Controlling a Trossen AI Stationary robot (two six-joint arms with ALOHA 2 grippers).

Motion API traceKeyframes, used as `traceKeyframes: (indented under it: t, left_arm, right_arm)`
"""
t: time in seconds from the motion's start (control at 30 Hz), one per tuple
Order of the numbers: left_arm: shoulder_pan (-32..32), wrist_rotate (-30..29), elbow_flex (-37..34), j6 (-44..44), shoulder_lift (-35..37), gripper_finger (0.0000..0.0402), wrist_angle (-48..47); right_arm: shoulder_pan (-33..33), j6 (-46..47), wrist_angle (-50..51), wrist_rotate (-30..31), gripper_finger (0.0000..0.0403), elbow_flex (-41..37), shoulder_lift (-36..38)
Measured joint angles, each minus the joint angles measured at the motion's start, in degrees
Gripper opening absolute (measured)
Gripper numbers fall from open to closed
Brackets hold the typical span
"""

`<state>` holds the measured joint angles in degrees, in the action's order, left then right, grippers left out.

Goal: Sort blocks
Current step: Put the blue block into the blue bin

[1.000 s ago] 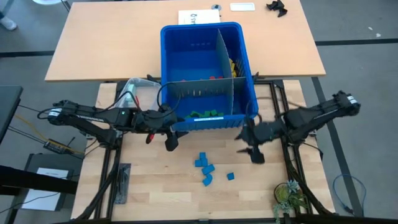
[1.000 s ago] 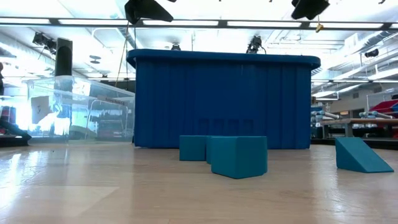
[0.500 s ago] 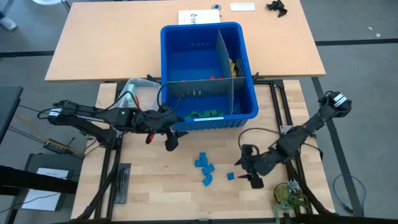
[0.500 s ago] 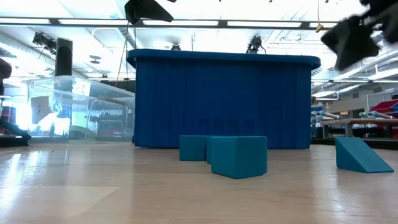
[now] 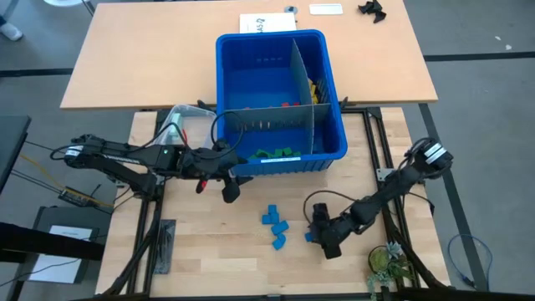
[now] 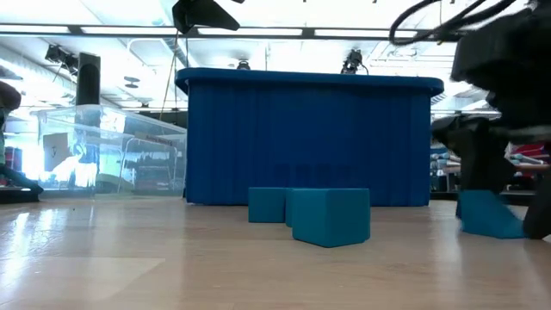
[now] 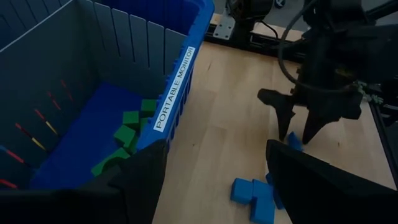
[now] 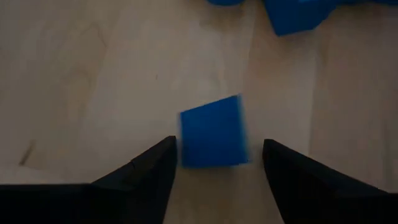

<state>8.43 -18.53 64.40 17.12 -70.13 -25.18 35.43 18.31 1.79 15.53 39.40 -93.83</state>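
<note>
a: where is the right gripper (image 5: 321,237) now?

b: low over the table (image 5: 217,251), fingers spread, standing either side of a lone blue block (image 8: 213,132). a second ago it hung up by the blue bin's (image 5: 276,160) near right corner; half a second ago it was halfway down. it has swung down and toward the loose pieces.

a: has it got the block?

b: not yet. in the right wrist view the block lies on the wood between the two fingers (image 8: 140,177), with a gap on each side. the picture is smeared by motion, so i can't say whether one finger brushes it.

a: and the other blocks?

b: a small cluster of blue blocks (image 5: 275,223) lies just beside it, in front of the bin. green blocks (image 7: 127,134) sit in the bin's near compartment.

a: the left arm?

b: unchanged across all three moments. the left gripper (image 5: 229,186) hovers at the bin's near left corner, fingers apart, holding nothing.

a: so what does it mean for the sorting?

b: the right arm looks set to close on the single block, then carry it to a compartment. the cluster is yet to be sorted.
</note>
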Motion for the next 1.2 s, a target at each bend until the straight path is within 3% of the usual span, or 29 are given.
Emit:
traceKeyframes:
  t: [0.53, 0.63, 0.9, 1.2]
  left_arm:
    - [0.00, -0.32, 0.00, 0.06, 0.00, 0.0285, 0.32]
    - [0.00, -0.32, 0.00, 0.07, 0.00, 0.0285, 0.30]
    - [0.00, -0.35, 0.00, 0.07, 0.00, 0.0285, 0.32]
    - [0.00, -0.36, 0.00, 0.05, 0.00, 0.0285, 0.25]
  right_arm:
    - [-0.41, 0.07, 0.17, 0.19, 0.0224, 0.24, -2.37]
    - [-0.41, 0.09, 0.27, 0.17, 0.0196, 0.24, -2.40]
    - [-0.46, 0.23, -0.63, 0.31, 0.0073, 0.31, -2.24]
    - [-0.51, -0.28, -1.48, -0.59, 0.0037, 0.71, -1.93]
